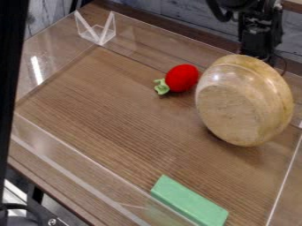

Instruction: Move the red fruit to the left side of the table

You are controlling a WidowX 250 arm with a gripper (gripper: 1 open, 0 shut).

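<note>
The red fruit (pixel 181 78), a small matte strawberry shape with its green cap pointing left, lies free on the brown wood-grain table (pixel 106 115), right of centre towards the back. Just to its right a wooden bowl (pixel 245 99) stands tipped on edge, its rounded underside facing me. My gripper (pixel 259 51) comes straight down at the bowl's far upper rim, well right of the fruit and apart from it. Its fingertips are hidden behind the bowl. The bowl stays tilted up with the gripper, so the jaws are shut on its rim.
A flat green block (pixel 189 201) lies near the front edge. Clear acrylic walls (pixel 48 150) ring the tabletop, and a small clear stand (pixel 94 28) sits at the back left corner. A dark vertical bar (pixel 12 53) crosses the left of the view.
</note>
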